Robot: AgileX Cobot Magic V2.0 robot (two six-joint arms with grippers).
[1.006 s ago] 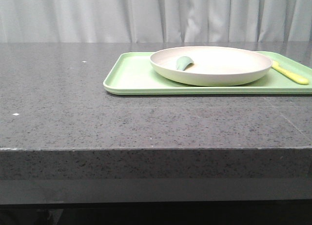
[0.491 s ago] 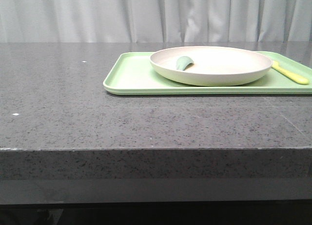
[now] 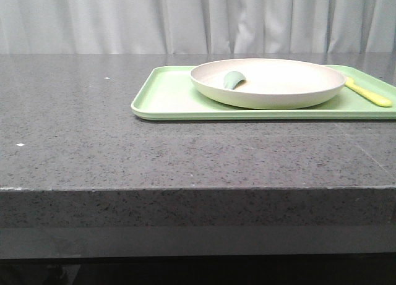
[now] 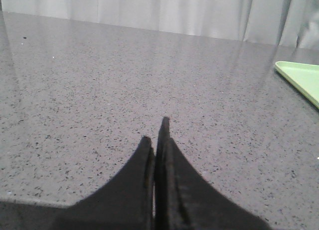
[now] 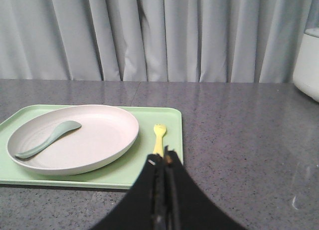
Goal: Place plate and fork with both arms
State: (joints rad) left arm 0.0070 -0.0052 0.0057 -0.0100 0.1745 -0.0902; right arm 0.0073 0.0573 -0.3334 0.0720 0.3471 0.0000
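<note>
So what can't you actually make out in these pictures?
- Fork: its handle end is hidden behind the right gripper in the right wrist view; the plate hides its tines in the front view.
- Tray: only a corner shows in the left wrist view.
- White object: cut off by the right wrist view's edge.

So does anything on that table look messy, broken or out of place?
Nothing stands out. The plate sits flat on the green tray, a green spoon lies inside the plate, and the yellow fork rests on the tray beside it. No spills or damage show.
</note>
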